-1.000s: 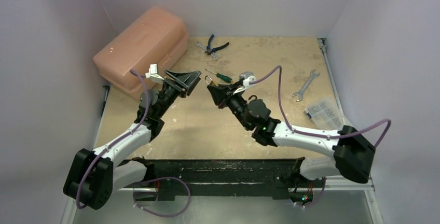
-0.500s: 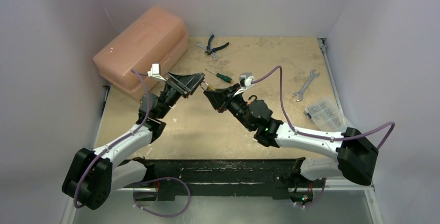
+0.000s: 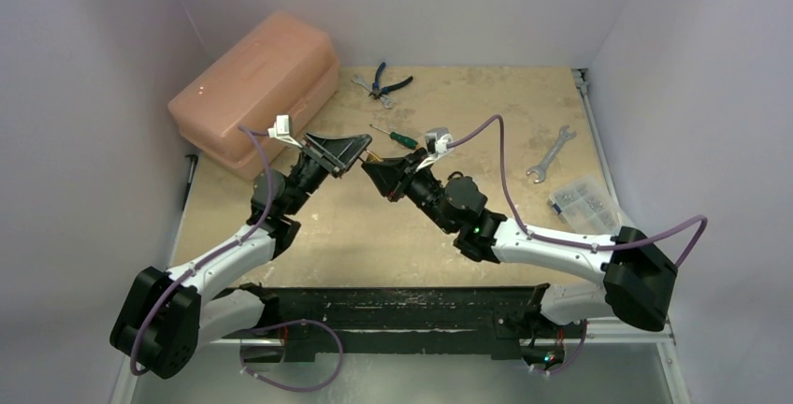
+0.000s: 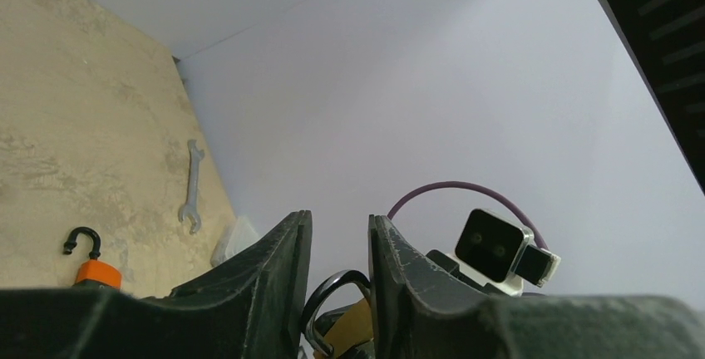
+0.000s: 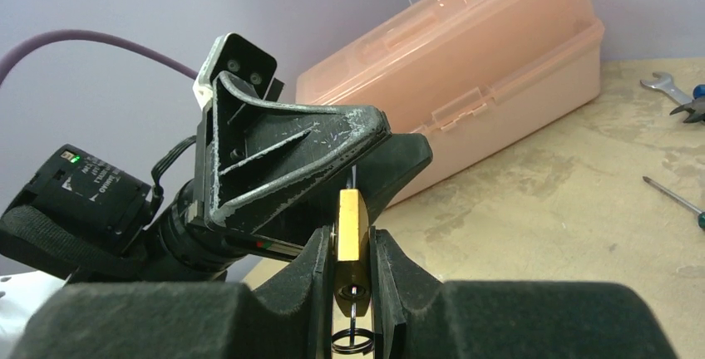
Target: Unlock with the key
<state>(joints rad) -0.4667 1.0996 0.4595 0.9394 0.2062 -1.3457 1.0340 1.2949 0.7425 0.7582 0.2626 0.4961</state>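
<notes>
as the right gripper (image 5: 351, 241) clamps the padlock (image 5: 351, 216), hold it steady; the left gripper (image 5: 370, 135) at 12 o'clock, grip unclear, should grip the shackle.

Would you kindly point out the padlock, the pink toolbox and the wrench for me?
padlock (image 5: 351, 224): right wrist view, on its brass body.
pink toolbox (image 3: 264, 58): top external view, on its lid.
wrench (image 3: 552, 152): top external view, on its shaft.

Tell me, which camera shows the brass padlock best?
The right wrist view: the padlock sits centre frame, close up, clamped in the right gripper. The left wrist view catches only a sliver of the padlock low between its fingers; the top view shows the padlock as a tiny brass speck.
</notes>
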